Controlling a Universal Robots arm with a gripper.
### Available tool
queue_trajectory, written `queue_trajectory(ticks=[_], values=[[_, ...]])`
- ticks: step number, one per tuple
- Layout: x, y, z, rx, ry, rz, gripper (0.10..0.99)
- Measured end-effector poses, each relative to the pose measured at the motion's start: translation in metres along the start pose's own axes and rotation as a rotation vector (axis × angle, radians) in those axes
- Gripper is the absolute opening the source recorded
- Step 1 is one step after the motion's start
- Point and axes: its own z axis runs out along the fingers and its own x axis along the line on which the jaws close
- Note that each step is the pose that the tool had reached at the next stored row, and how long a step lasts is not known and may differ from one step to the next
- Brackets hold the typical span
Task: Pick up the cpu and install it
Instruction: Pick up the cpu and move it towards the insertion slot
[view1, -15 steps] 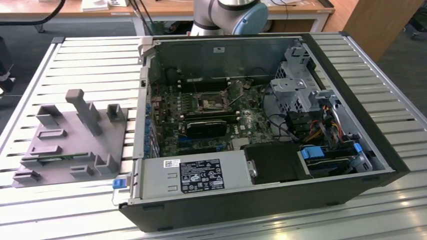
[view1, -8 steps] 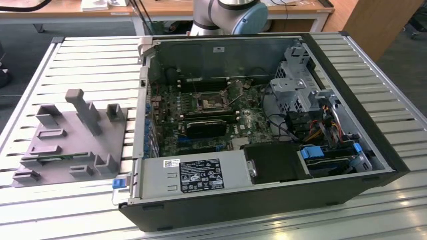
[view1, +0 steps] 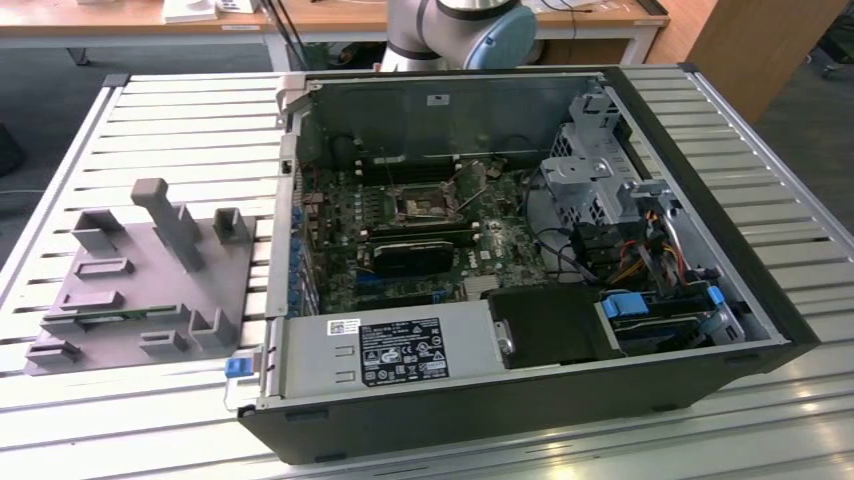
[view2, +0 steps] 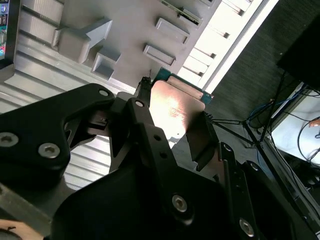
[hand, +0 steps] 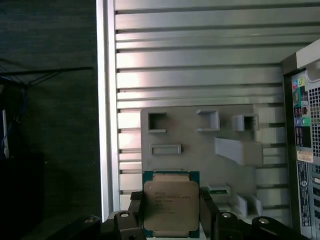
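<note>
- In both wrist views the end effector (hand: 171, 216) (view2: 172, 125) is clamped on the cpu (hand: 171, 204) (view2: 176, 106), with 1 dark finger (hand: 206, 210) (view2: 142, 112) pressed against each of 2 opposite edges.
- The cpu shows its silvery top plate with a thin green rim around it. It hangs between the fingers, clear of any surface.
- In the first wrist view the chip overlaps 1 edge of the grey fixture plate (hand: 200, 150), which carries raised blocks and small rectangular pockets.
- The fixture lies on the slatted metal worktop (hand: 200, 50), near the worktop's edge, with dark floor (hand: 50, 125) beyond that edge.
- The rear panel of the open computer case (hand: 305, 125) stands just beside the fixture.
- In the exterior view the case (view1: 694, 200) lies on its side on the worktop (view1: 747, 130), with the fixture (view1: 147, 280) on the exterior view's left of it.
- Inside the case, the dark square socket frame (view1: 420, 205) sits on the motherboard, with a long black card (view1: 420, 255) near it and the power supply (view1: 387, 350) along the closest wall.
- The arm's base (view1: 461, 25) rises behind the case.
</note>
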Motion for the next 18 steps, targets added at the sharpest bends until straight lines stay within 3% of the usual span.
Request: queue_trajectory(ticks=[7,11,18], values=[[0.0002,0.0008,-0.0161,0.000,-0.0001,0.000,0.537],[-0.0031,0.0010,-0.0162,0.000,0.0001,0.000,0.537],[-0.0163,0.0017,-0.0163,0.000,0.0000,0.000,0.537]])
